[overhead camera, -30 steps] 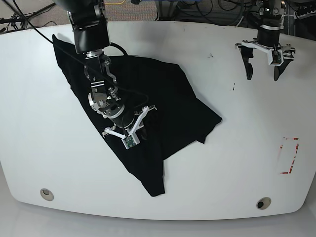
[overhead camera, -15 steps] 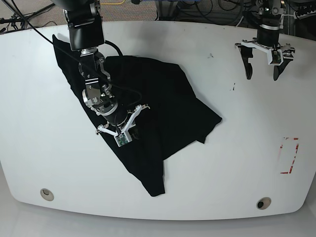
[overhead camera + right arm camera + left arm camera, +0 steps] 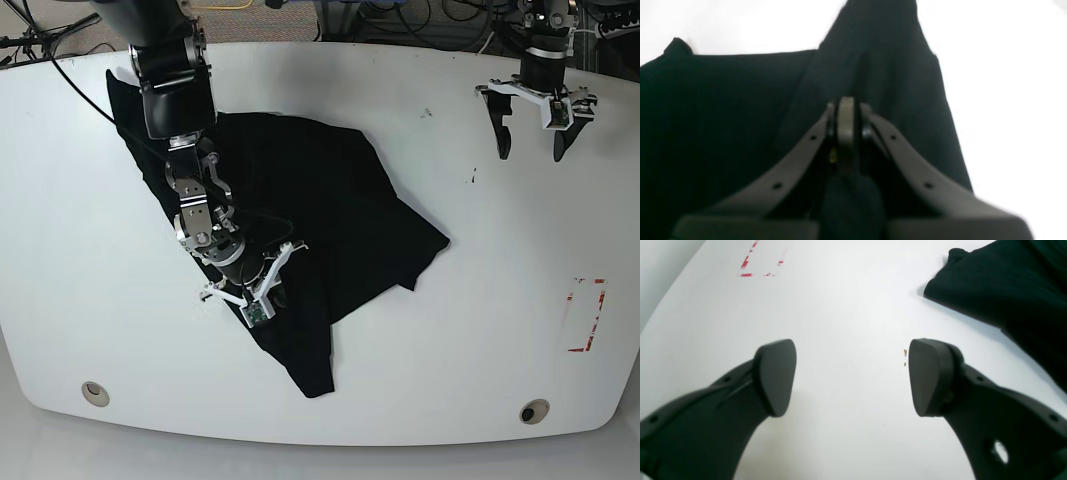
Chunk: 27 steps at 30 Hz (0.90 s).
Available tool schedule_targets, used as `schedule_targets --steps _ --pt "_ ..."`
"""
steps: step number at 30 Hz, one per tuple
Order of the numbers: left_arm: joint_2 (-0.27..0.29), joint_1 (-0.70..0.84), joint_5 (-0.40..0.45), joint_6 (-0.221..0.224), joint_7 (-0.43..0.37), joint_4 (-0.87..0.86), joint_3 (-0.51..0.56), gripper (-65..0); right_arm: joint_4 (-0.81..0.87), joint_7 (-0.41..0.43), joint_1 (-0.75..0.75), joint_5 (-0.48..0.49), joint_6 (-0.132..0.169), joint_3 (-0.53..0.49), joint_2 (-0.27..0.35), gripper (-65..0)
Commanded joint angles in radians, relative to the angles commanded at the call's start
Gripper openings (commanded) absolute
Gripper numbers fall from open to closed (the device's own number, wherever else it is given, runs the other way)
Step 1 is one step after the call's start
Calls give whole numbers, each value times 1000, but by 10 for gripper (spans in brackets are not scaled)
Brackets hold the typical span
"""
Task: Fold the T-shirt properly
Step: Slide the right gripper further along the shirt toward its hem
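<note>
The black T-shirt (image 3: pixel 330 190) lies crumpled across the left half of the white table (image 3: pixel 480 300), one narrow end reaching toward the front edge. My right gripper (image 3: pixel 272 292) sits low on the shirt's left-centre part. In the right wrist view this gripper (image 3: pixel 846 110) has its fingertips pressed together, with dark T-shirt (image 3: pixel 723 100) cloth flat beneath the fingers. My left gripper (image 3: pixel 532 150) hangs open at the far right over bare table. From the left wrist view, the left gripper (image 3: pixel 851 373) holds nothing, and a T-shirt (image 3: pixel 1007 283) corner lies well away.
Red tape marks (image 3: pixel 585 315) outline a box near the table's right edge, also showing as tape marks (image 3: pixel 760 263) in the left wrist view. Two round holes (image 3: pixel 95 392) (image 3: pixel 533 411) sit near the front edge. Small specks (image 3: pixel 905 356) dot the table by the left gripper.
My right gripper has shifted slightly toward the front edge over the shirt and its jaws have stayed nearly closed. The left arm and the shirt's outline are unchanged.
</note>
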Motion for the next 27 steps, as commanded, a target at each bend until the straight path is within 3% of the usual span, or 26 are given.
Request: schedule_targets --steps 1,3,11,15,21,23,25,27 --pt "0 3 0 0 0 0 -1 -152 5 -2 8 1 -4 -21 2 -576" --pt "-3 -5 5 -2 -3 2 1 -148 16 -9 21 5 -6 -96 17 -486" --pt "-2 -5 8 0 -4 2 2 -142 -15 1 65 5 0 -117 52 -324" --pt "-3 -18 8 1 6 2 -1 -124 -77 45 117 3 5 -116 78 -282" --pt "-4 -22 11 -1 22 2 -4 -100 -168 123 153 7 5 -108 79 -276" --pt "-5 -24 12 -1 30 4 -5 -94 -211 161 170 11 4 -107 76 -278" --pt "-3 -29 13 -2 30 4 -1 -90 -340 277 215 16 1 -88 65 -284" --pt "-3 -29 14 -3 30 5 0 -91 -368 294 224 19 1 -80 63 -285"
